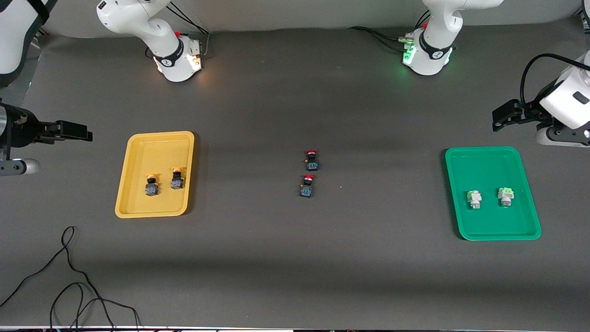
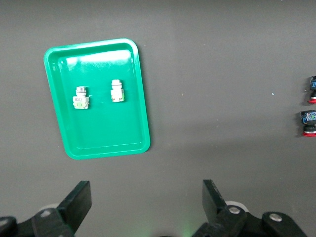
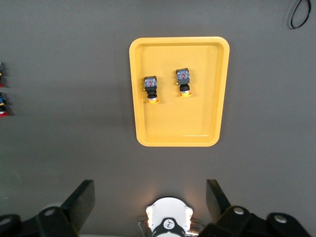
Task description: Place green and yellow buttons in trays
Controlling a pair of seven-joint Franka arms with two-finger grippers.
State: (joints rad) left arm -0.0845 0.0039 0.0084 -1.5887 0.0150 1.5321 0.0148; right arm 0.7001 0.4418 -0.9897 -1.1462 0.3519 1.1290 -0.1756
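Observation:
Two yellow buttons (image 1: 151, 184) (image 1: 177, 178) lie side by side in the yellow tray (image 1: 156, 152) toward the right arm's end. Two green buttons (image 1: 474, 199) (image 1: 505, 197) lie in the green tray (image 1: 488, 166) toward the left arm's end. My left gripper (image 2: 146, 195) hangs open and empty over the mat at the left arm's end, high above the green tray (image 2: 96, 133) and its buttons (image 2: 81, 98) (image 2: 117, 92). My right gripper (image 3: 148, 195) is open and empty too, high over the mat at the right arm's end, with the yellow tray (image 3: 177, 128) and its buttons (image 3: 151, 89) (image 3: 183, 82) below.
Two red-capped switches (image 1: 311, 159) (image 1: 307, 186) sit at the table's middle, one nearer the front camera than its twin. A loose black cable (image 1: 69, 286) curls near the front edge at the right arm's end. The arm bases (image 1: 177, 60) (image 1: 426, 55) stand along the back.

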